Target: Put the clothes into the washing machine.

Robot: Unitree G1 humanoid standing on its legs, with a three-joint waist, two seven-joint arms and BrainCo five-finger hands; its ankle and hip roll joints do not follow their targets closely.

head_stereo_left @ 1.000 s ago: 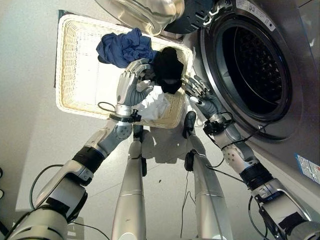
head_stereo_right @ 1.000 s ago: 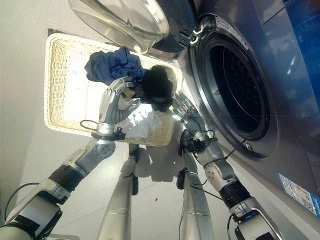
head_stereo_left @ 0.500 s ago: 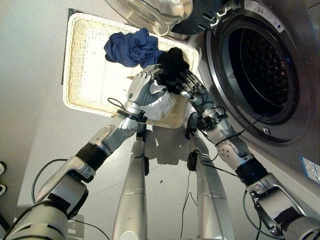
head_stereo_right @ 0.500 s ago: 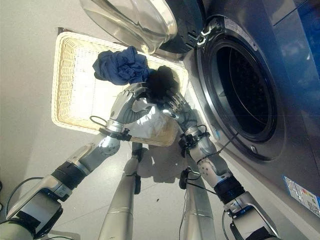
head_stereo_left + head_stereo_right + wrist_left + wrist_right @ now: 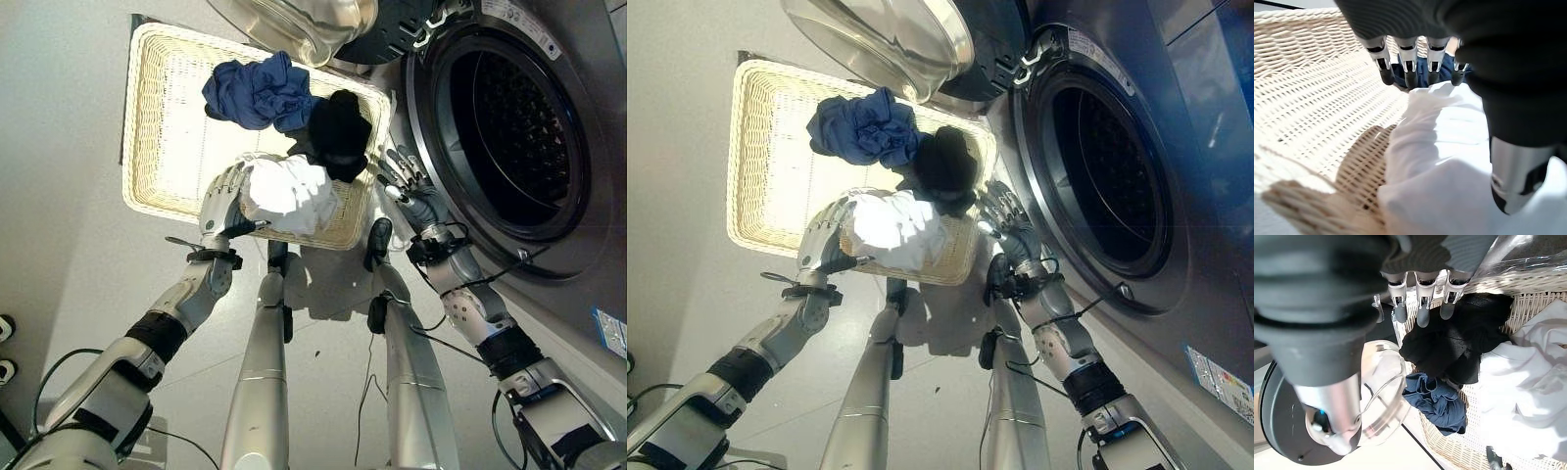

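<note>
washing machine (image 5: 588, 117) labels, print unreadable

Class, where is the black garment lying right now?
In the left eye view the black garment lies at the right end of the wicker basket, nearest the washing machine, between the blue garment and the white garment.

Two silver-grey arms, smooth metallic segments with black bands at the joints. Left hand (image 5: 222, 199): silver fingers (image 5: 1382, 62) with dark tips, dark ribbed cover over the palm side, silver thumb with dark tip. Right hand (image 5: 411, 192): same build, silver fingers (image 5: 1421, 308) dark-tipped, ribbed dark cover, rounded silver thumb housing with small blue mark. Black collar at each wrist.
</note>
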